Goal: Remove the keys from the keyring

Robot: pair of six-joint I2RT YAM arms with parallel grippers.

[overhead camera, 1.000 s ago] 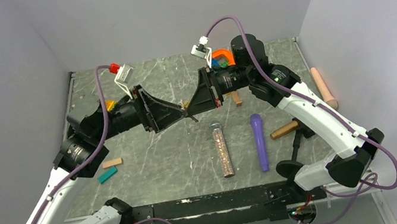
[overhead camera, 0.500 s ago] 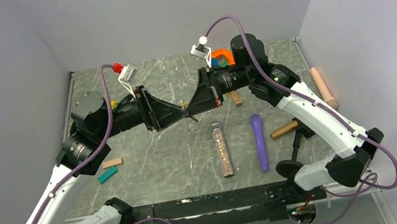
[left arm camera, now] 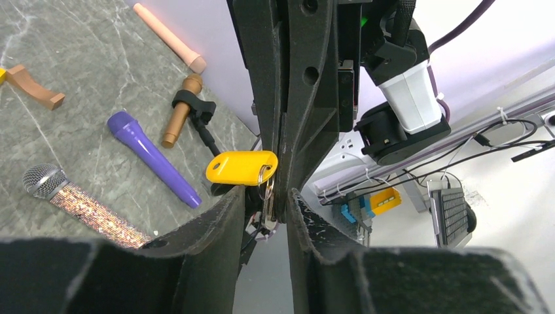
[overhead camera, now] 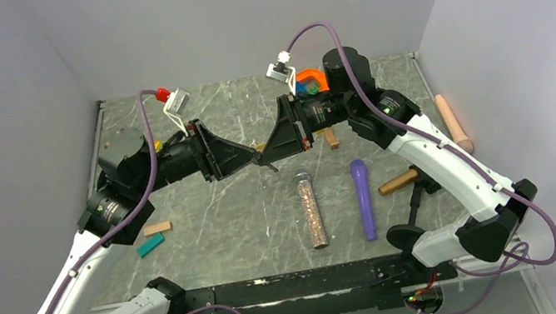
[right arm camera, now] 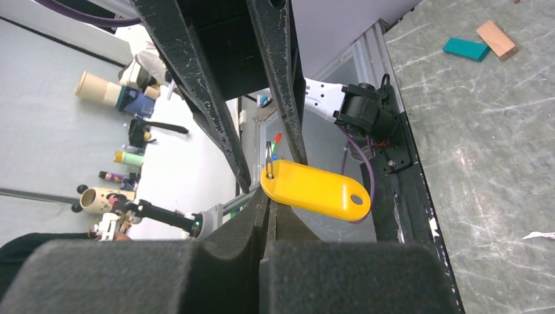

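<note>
Grey marble table [overhead camera: 212, 243], white walls round it. At your far left, a tan block [overhead camera: 157, 227] and a teal block [overhead camera: 150, 245] lie just beside each other, clear of both arms.

The arms meet tip to tip above mid-table. Left gripper [left arm camera: 267, 196]: fingers part-open, gap visible. The key [left arm camera: 268, 212] hangs in that gap from the keyring [left arm camera: 265, 175]; you can't see the pads touching it, so call it not gripped. A yellow tag [left arm camera: 241, 167] sticks out sideways from the same ring.

Right gripper [right arm camera: 267, 203]: fingers pinched shut on the keyring, right at the tag's ring end, holding the bunch off the table.

Right of centre on the table: glitter microphone [overhead camera: 312, 209], purple microphone [overhead camera: 363, 198], brown peg [overhead camera: 398, 182], then a pink peg [overhead camera: 453, 122] by the right wall.
</note>
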